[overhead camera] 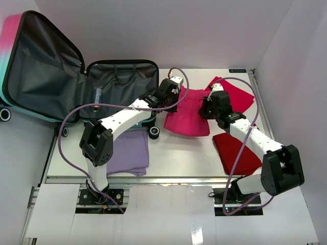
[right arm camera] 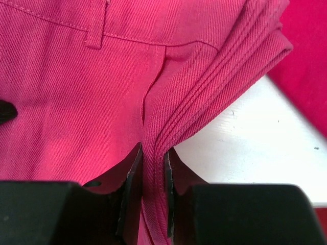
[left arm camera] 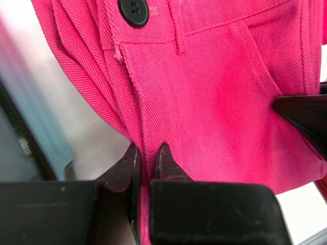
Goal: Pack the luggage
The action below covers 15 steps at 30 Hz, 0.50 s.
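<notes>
The luggage lies open at the back left, its pink-to-teal lid raised and its dark grey lining showing. A folded pink garment with a black button hangs between my grippers over the table's middle, right of the luggage. My left gripper is shut on its left edge, with cloth pinched between the fingers. My right gripper is shut on its right folded edge. The garment also fills the right wrist view.
A red cloth lies at the back right and another red cloth under my right arm. A folded lilac cloth lies near the front left. The table edge runs along the front.
</notes>
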Each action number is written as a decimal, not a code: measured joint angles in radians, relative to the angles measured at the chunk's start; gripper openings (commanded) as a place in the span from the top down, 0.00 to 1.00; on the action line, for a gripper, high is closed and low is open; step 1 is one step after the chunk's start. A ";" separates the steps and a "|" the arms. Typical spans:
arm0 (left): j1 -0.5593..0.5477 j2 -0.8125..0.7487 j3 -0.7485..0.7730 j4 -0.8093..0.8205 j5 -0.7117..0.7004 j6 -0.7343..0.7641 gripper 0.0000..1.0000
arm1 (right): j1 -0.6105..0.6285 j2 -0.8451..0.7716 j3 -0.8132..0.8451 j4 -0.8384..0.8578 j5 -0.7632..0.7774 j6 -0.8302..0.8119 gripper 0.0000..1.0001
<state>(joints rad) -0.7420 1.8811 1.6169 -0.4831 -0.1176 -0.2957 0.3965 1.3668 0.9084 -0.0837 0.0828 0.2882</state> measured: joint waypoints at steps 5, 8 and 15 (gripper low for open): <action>0.001 -0.025 0.031 -0.053 -0.096 0.043 1.00 | 0.067 0.022 0.130 -0.060 0.028 -0.018 0.92; 0.024 -0.026 0.094 -0.093 -0.146 0.075 1.00 | 0.128 0.084 0.263 -0.079 0.049 -0.033 0.92; 0.194 -0.050 0.168 -0.129 -0.170 0.129 1.00 | 0.224 0.298 0.587 -0.078 0.061 -0.042 0.92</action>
<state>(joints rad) -0.5477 1.8312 1.7852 -0.6123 -0.2879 -0.1663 0.6208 1.6651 1.4957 -0.1614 0.1439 0.2461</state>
